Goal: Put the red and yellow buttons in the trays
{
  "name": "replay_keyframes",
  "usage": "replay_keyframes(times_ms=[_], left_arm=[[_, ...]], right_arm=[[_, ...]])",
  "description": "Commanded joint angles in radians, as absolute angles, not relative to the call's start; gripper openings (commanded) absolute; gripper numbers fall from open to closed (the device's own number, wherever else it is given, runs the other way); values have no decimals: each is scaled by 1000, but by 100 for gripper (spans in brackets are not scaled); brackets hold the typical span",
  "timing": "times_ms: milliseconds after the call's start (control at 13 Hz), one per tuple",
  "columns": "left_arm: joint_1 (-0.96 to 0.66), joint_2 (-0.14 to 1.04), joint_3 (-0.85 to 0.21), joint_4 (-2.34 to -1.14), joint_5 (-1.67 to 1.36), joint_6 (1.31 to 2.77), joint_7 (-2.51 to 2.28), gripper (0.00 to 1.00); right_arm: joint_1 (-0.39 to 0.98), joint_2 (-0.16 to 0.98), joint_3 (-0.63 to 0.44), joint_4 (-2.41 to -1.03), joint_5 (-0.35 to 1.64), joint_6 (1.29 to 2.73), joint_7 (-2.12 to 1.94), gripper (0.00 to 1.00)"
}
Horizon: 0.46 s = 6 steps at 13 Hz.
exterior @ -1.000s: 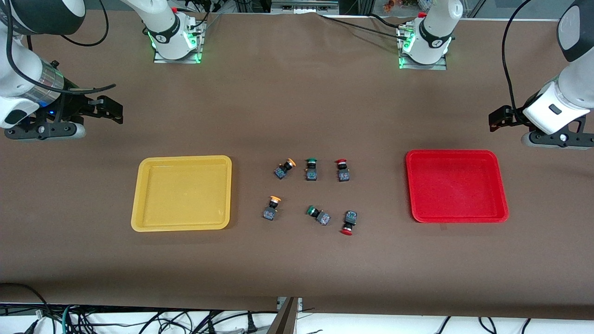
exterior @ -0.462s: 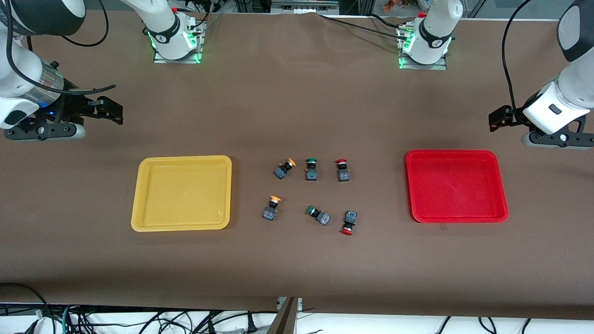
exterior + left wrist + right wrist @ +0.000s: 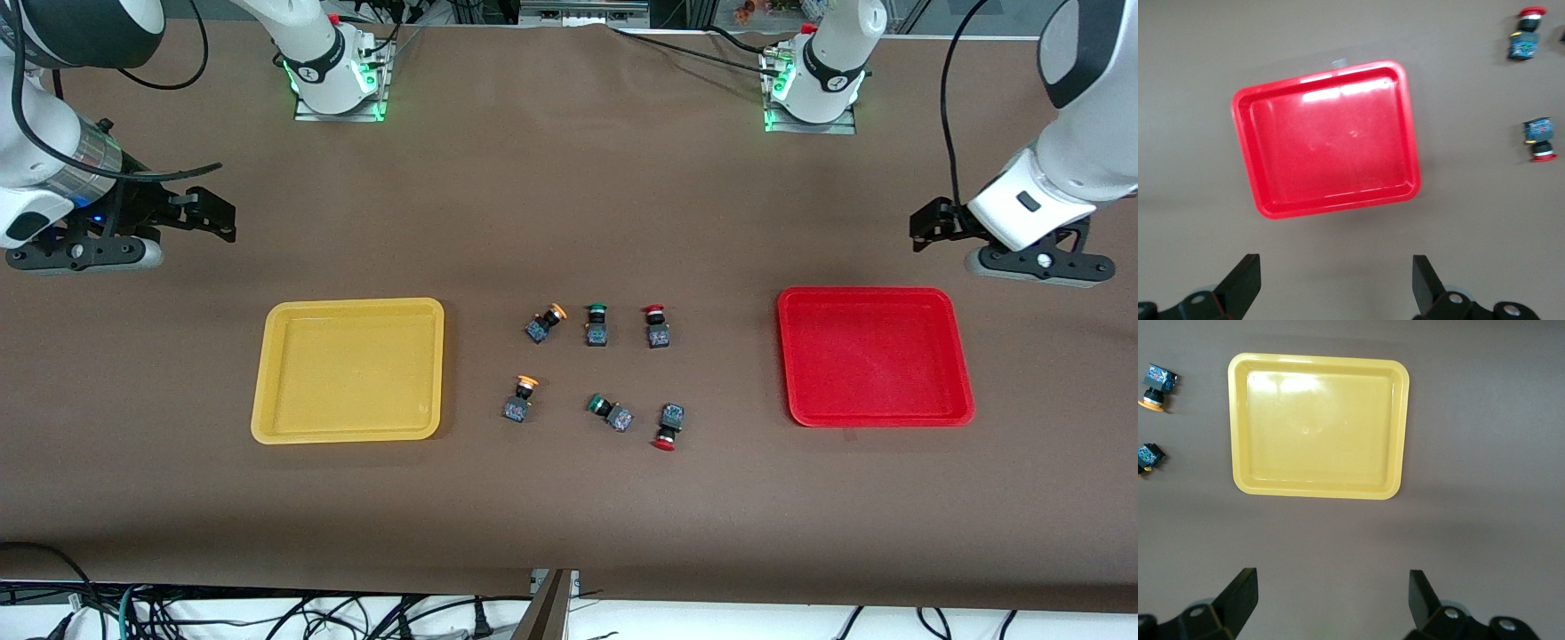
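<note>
Looking at your layout, the yellow tray (image 3: 348,370) sits at the right arm's end of the table (image 3: 569,196) and the red tray (image 3: 875,356) at the left arm's, both empty. All red and yellow buttons (image 3: 658,327) lie between them. Your left gripper (image 3: 1335,283) hangs spread wide, holding nothing, over bare table beside the red tray; your right gripper (image 3: 1331,600) waits likewise beside yellow.

Brown table (image 3: 569,204), bearing a yellow tray (image 3: 348,370) toward the right arm's end and a red tray (image 3: 875,356) toward the left arm's end. Between them, six buttons (image 3: 597,378) in two rows: yellow-capped nearest the yellow tray, green-capped midway, red-capped nearest the red tray.
</note>
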State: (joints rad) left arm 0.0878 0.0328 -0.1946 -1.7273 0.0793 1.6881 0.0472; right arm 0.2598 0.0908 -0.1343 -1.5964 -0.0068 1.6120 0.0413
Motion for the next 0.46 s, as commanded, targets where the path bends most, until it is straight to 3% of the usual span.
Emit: replay_keyframes(times_ms=[0,231,385], left_arm=[[84,106,-224,-1637,58,1674,40,100],[69,124,-241,-1629,51,1677,-49,100],[48,135,-244,-1629,45,1697,-96,100]], right_arm=[[273,190,-132,-1574,-1,1625,29,100],[275,242,-127,-1574,6,1631,31,100],[328,294,-101,-1568,11,1711,61,100]])
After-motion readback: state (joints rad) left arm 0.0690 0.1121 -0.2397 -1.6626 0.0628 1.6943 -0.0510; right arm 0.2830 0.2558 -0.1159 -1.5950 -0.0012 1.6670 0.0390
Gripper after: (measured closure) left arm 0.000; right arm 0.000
